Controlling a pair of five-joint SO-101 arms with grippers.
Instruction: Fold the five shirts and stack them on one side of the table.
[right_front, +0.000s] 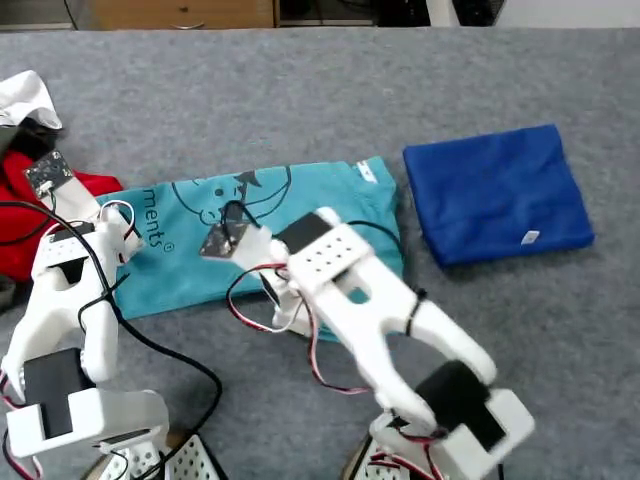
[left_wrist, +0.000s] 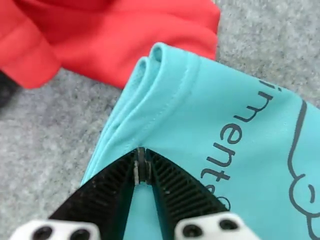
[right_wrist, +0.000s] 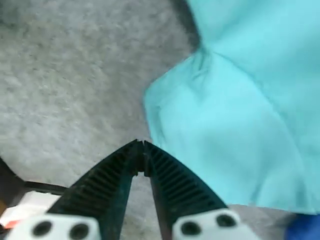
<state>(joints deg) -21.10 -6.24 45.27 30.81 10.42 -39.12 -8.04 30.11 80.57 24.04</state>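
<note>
A teal shirt with dark print lies partly folded across the middle of the grey table. My left gripper is shut on its doubled edge, at the shirt's left end next to the red shirt. In the high view the left gripper sits at that same end. My right gripper is shut at the teal shirt's near edge, empty, a little above the table. A blue shirt lies folded at the right. The red shirt and a white shirt lie crumpled at the left.
The right arm reaches from the front edge over the teal shirt's near side, trailing red and black cables. A dark garment lies between the white and red shirts. Bare grey table stretches along the back.
</note>
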